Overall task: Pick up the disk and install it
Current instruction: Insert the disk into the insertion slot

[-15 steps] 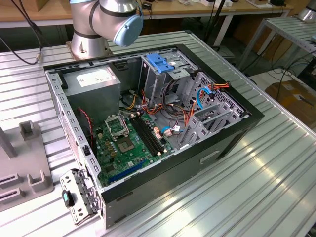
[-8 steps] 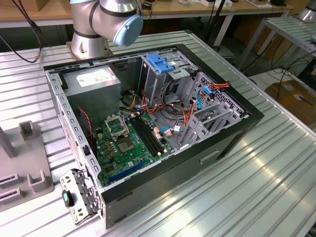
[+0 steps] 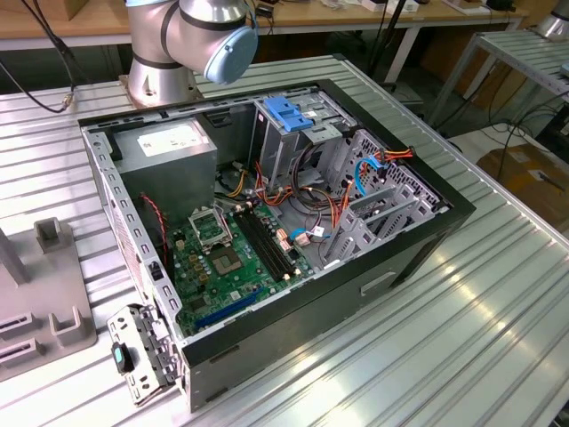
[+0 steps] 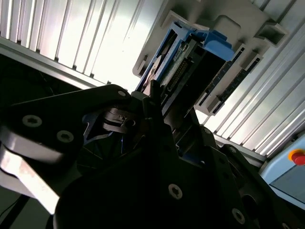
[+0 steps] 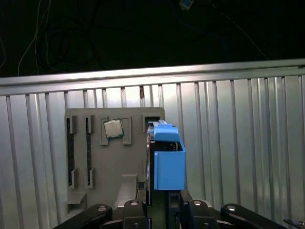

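The disk (image 5: 168, 161) is held in my gripper above a grey holder block (image 5: 95, 164). A bright blue rail runs along its upper side. In the second wrist view the disk (image 4: 188, 59) shows its connector edge and blue rails against the same block. My gripper (image 5: 167, 204) is right at the near end of the disk, in line with it. Its dark body (image 4: 157, 157) takes up the lower half of the second wrist view. The open computer case (image 3: 267, 205) lies on the ribbed metal table, with a grey drive cage (image 3: 293, 142) at its far side.
The holder block carries a processor chip (image 5: 113, 128) and two memory sticks (image 5: 71, 152). Inside the case are the green motherboard (image 3: 222, 258), a grey power-supply box (image 3: 169, 156), a blue latch piece (image 3: 289, 113) and loose cables (image 3: 338, 205). The arm's base (image 3: 178, 53) stands behind the case.
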### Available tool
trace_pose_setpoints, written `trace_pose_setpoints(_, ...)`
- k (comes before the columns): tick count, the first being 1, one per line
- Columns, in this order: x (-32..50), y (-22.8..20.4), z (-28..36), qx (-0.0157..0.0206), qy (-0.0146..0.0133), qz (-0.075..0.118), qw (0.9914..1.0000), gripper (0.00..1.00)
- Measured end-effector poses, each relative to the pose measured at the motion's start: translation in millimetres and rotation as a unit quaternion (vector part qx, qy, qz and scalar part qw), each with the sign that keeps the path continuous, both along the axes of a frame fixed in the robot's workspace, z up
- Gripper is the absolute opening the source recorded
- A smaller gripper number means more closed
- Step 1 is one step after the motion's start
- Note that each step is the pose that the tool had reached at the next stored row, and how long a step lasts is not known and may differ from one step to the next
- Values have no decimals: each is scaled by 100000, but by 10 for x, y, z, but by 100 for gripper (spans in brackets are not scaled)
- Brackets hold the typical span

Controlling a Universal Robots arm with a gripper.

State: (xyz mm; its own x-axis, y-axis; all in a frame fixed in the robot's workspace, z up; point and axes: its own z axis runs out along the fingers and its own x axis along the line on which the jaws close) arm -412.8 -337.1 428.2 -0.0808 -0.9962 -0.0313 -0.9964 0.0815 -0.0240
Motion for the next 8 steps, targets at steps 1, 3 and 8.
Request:
trace_pose_setpoints(1, 0, 0, 1, -1, 1, 0, 100000, 35)
trace_pose_setpoints(3, 0, 0, 8, -4, 12, -1, 100000, 35)
trace_pose_setpoints(8, 0, 0, 78, -1, 2, 1, 100000, 35)
